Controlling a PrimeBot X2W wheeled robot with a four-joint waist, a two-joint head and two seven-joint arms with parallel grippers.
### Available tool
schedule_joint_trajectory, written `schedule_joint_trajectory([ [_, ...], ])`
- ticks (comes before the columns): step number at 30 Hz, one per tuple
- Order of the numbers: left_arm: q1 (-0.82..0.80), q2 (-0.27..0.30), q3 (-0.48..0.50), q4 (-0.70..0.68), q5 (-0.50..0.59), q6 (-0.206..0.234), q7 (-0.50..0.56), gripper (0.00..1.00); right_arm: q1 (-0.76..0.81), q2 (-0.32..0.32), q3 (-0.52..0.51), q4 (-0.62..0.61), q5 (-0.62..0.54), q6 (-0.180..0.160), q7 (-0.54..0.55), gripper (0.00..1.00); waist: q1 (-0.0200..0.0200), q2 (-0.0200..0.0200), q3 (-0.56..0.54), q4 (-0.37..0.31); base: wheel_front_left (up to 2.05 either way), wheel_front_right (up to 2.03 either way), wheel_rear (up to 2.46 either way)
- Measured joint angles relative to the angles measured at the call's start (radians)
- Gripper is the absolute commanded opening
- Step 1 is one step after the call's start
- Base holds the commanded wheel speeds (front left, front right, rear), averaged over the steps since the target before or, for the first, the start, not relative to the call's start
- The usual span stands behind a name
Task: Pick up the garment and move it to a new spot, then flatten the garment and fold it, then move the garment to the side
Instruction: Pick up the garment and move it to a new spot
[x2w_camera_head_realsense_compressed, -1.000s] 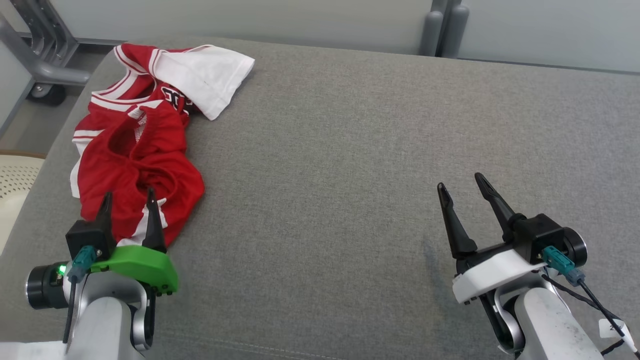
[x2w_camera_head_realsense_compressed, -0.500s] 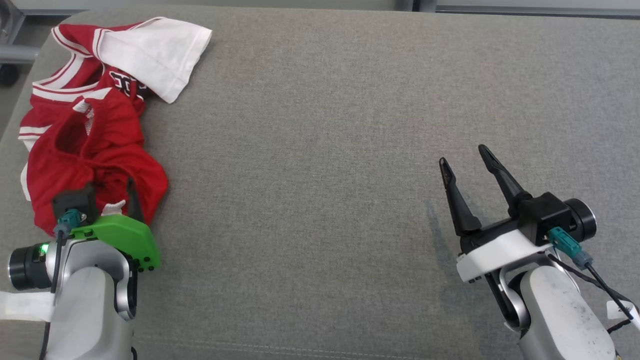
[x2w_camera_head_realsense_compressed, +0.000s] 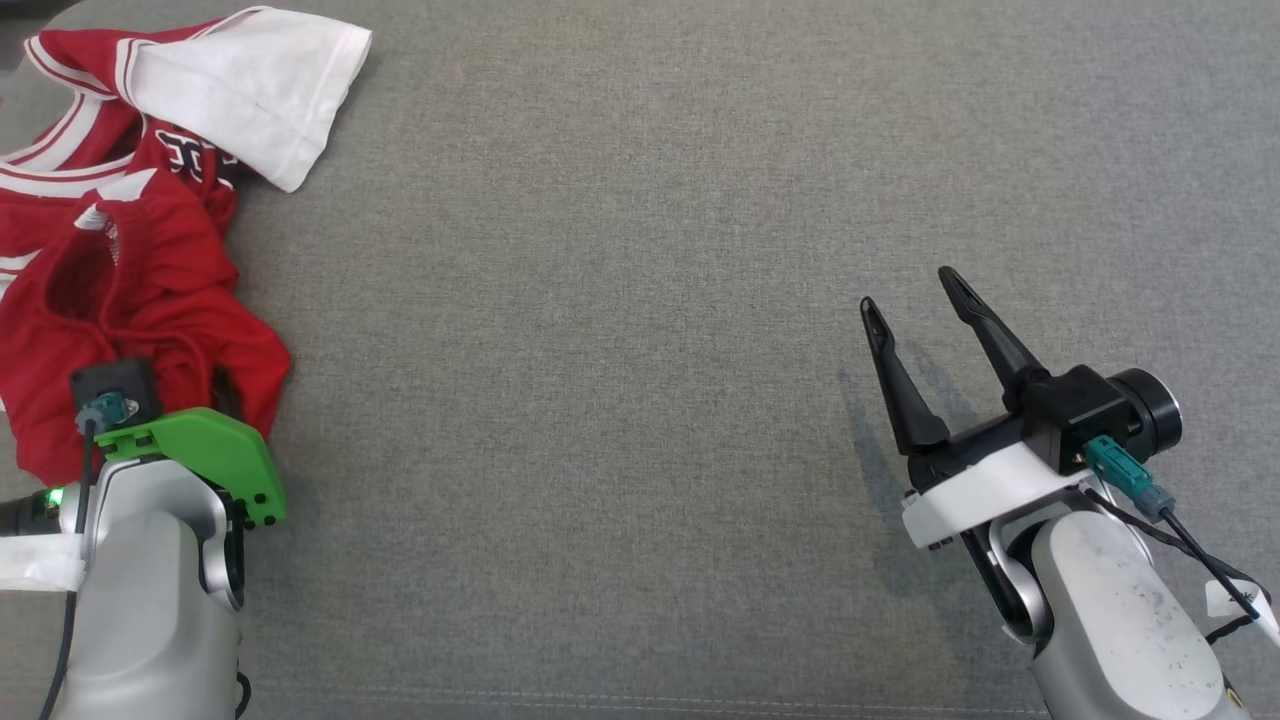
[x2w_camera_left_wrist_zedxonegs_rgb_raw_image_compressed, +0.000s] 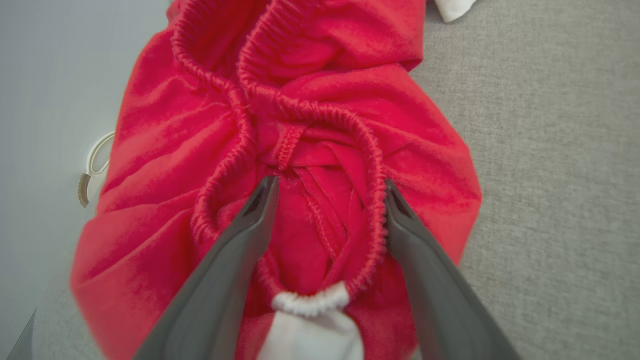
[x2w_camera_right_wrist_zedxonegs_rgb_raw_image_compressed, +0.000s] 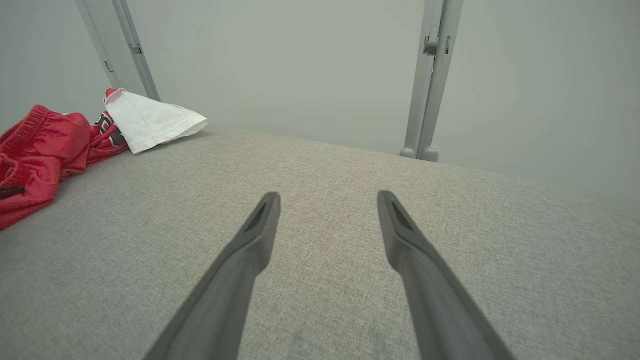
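Broadly, a grey padded surface (x2w_camera_head_realsense_compressed: 640, 300) is spreading across the head view. At its far left the red garment (x2w_camera_head_realsense_compressed: 120, 290) is lying crumpled, with a white part (x2w_camera_head_realsense_compressed: 250, 90) (hemmed, turned over on top) pointing toward the middle. The left gripper (x2w_camera_left_wrist_zedxonegs_rgb_raw_image_compressed: 329, 184) is sitting at the near end of the red cloth, its fingers spread, straddling folds inside a bunched elastic band (x2w_camera_left_wrist_zedxonegs_rgb_raw_image_compressed: 367, 150) without pinching them. The right gripper (x2w_camera_head_realsense_compressed: 907, 290) is hovering well apart over bare fabric, its fingers likewise spread, holding nothing.
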Motion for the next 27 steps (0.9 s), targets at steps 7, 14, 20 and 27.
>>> schedule_joint_trajectory([
  [7,-0.059,-0.004,0.026,0.059,0.002,0.000,-0.002,0.17,-0.006,-0.010,-0.004,0.000,-0.004,0.007,0.000,1.00,0.0000,0.0000,0.025,-0.017,0.00,0.00,0.00],
  [14,-0.089,-0.032,0.026,0.117,0.002,0.000,-0.043,0.00,-0.008,-0.021,-0.024,0.006,-0.004,0.007,0.000,1.00,0.0000,0.0000,0.019,-0.013,0.00,0.00,0.00],
  [20,-0.102,-0.044,0.024,0.156,0.002,0.000,-0.086,0.00,-0.009,-0.021,-0.026,0.015,-0.003,0.007,0.000,1.00,0.0000,0.0000,-0.007,0.001,0.00,0.00,0.00],
  [27,-0.120,-0.056,0.020,0.174,-0.001,0.000,-0.146,0.00,-0.007,-0.020,-0.033,0.027,0.002,0.006,0.000,1.00,0.0000,0.0000,-0.048,0.019,0.00,0.00,0.00],
])
